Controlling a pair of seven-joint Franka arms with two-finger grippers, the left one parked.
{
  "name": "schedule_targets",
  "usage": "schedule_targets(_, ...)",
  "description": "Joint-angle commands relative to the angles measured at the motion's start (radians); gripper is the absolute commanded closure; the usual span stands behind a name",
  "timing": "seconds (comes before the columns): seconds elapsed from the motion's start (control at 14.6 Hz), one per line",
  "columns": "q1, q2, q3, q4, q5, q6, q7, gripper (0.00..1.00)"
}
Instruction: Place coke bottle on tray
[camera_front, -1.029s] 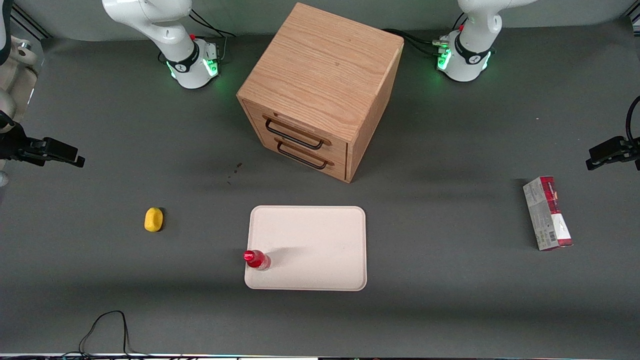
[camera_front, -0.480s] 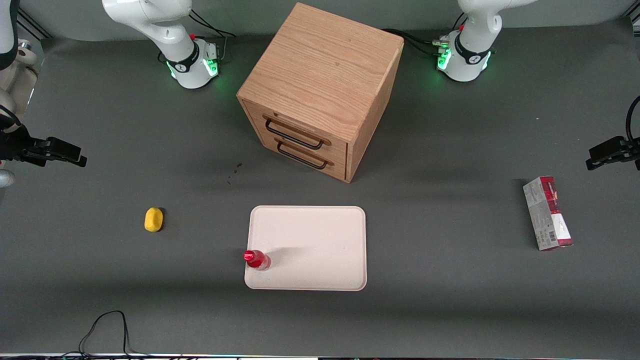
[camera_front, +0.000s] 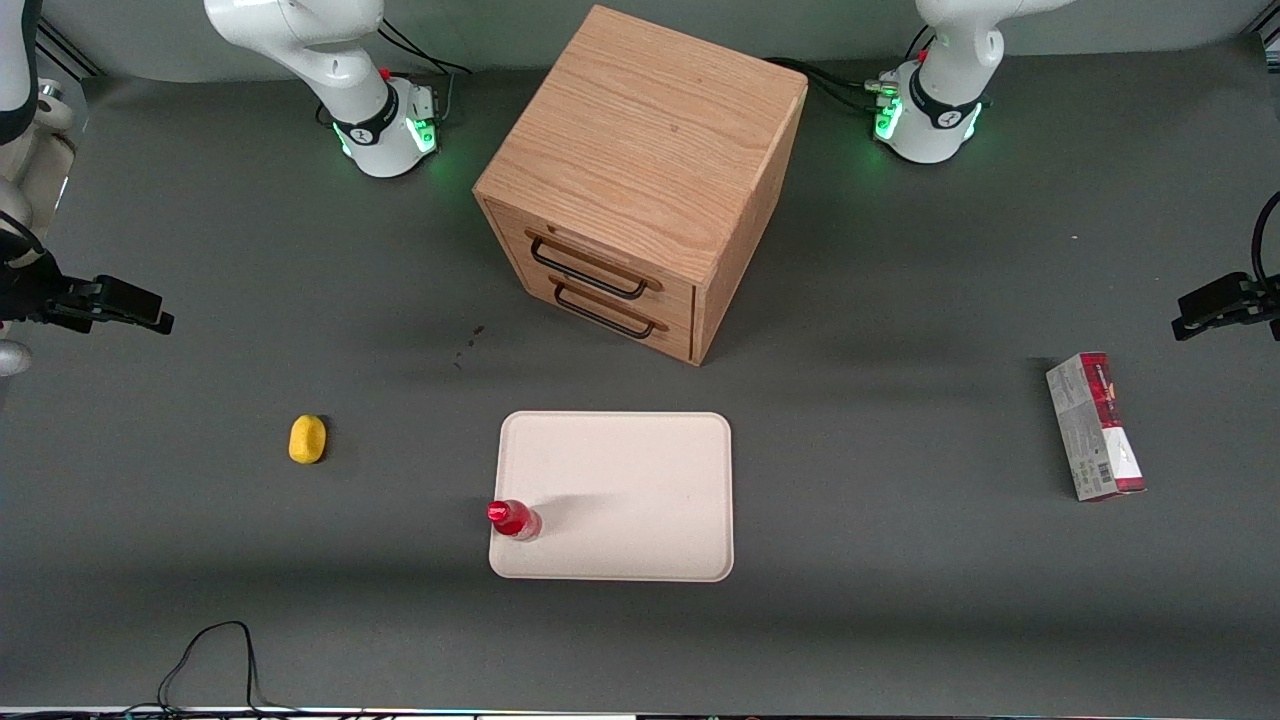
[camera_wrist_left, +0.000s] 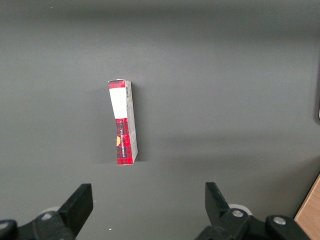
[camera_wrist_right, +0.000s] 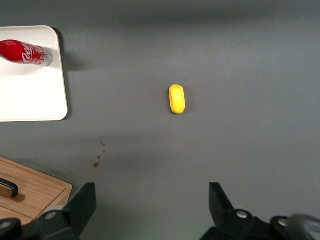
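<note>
The coke bottle stood upright on the tray, at its edge nearest the yellow lump. The gripper — fingers spread, empty — hung high toward the working arm's end of the desk; retreat should stay clear of the bottle.

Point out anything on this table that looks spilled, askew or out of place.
A few small dark spots stain the mat in front of the drawer cabinet, like dried drips. The coke bottle stands upright on the tray, close to a corner near its rim. The claw hangs open, high above the mat, holding nothing.
</note>
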Motion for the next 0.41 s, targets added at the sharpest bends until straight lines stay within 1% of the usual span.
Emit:
schedule_targets(0.0, 0.017, -0.014, -0.012, -0.016, -0.023, 0.018, -0.016, 0.00)
schedule_targets(0.34, 0.017, -0.014, -0.012, -0.016, -0.029, 0.019, -0.016, 0.00)
